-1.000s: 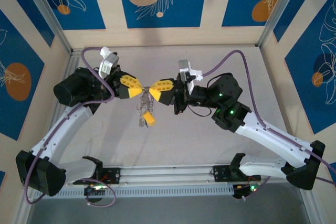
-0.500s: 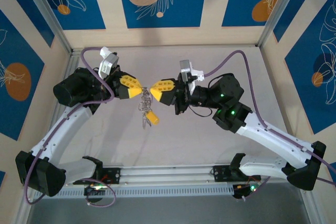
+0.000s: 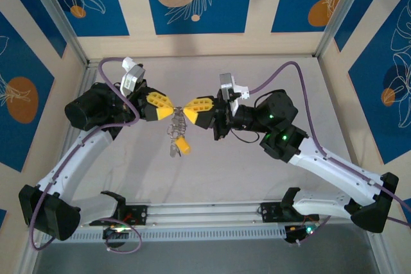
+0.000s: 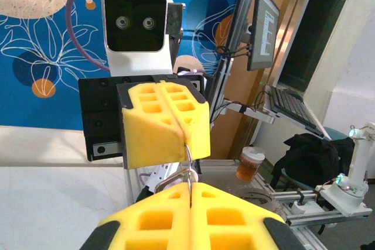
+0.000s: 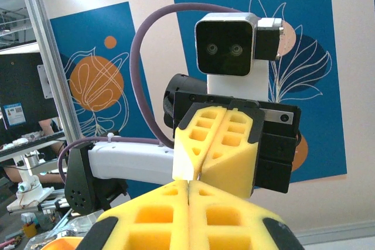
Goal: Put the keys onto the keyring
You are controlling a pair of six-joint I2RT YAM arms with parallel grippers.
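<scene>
Left fingers (image 3: 164,108) and right fingers (image 3: 194,111) are meeting tip to tip above the table (image 3: 257,178), both clenching the keyring (image 4: 189,160). Keys (image 3: 173,134) and yellow tag (image 3: 183,146) are dangling toward 6 o'clock, likely steadied for threading.

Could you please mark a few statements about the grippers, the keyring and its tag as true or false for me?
1. The left gripper and the right gripper are both shut. True.
2. The keyring lies flat on the table. False: it hangs between the two grippers' tips, pinched by both.
3. A yellow tag dangles beneath the keyring. True.
4. The grippers sit at opposite edges of the table. False: their tips almost meet over its middle.
</scene>
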